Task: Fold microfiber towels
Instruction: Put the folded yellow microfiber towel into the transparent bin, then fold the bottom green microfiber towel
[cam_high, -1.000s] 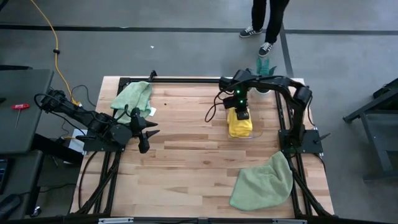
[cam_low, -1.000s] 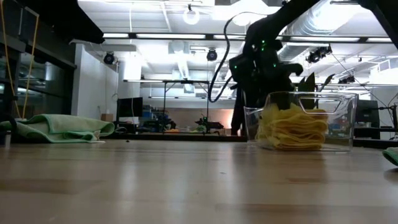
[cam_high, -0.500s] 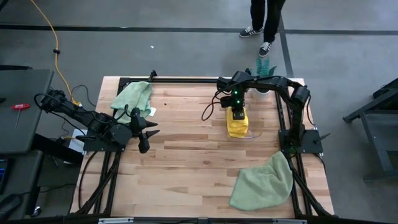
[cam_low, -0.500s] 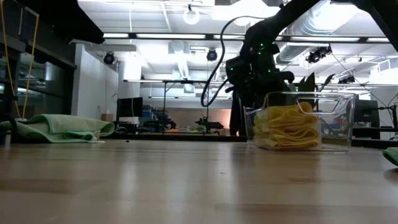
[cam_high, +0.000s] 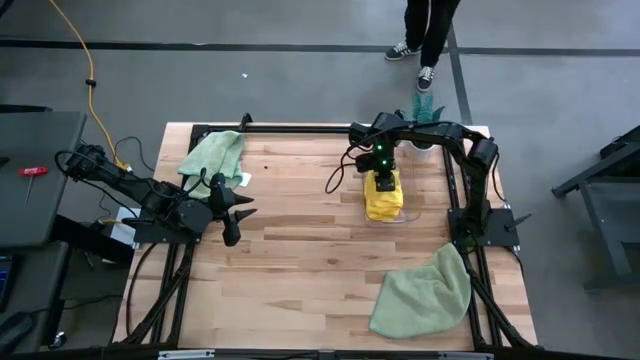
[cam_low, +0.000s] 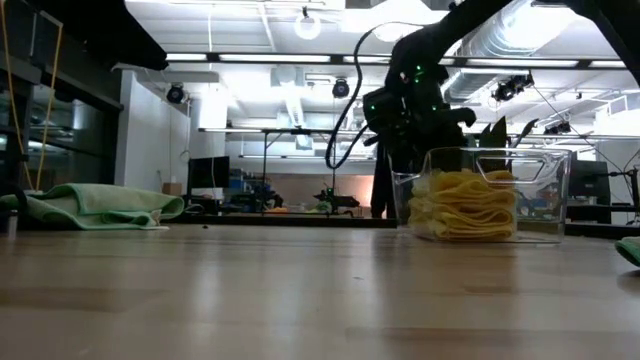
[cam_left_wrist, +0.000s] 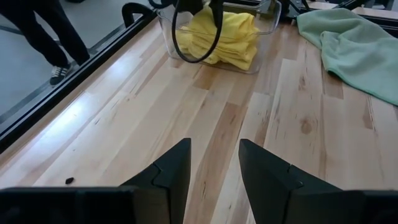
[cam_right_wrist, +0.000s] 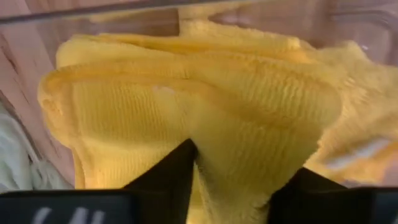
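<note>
The right end effector (cam_high: 382, 180) hangs low over the clear bin (cam_low: 490, 195), fingers parted around the top of the folded yellow towels (cam_low: 465, 203) stacked inside, seemingly releasing rather than gripping. Two green towels (cam_high: 424, 293) lie crumpled at opposite desk (cam_high: 300, 250) corners, presumably awaiting folding. The left end effector (cam_left_wrist: 214, 171) waits, fingers apart and empty.

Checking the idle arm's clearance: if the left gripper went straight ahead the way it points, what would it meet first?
Probably the clear bin of folded yellow towels. Bare table lies ahead of the left gripper until there, though depth is hard to judge.
</note>
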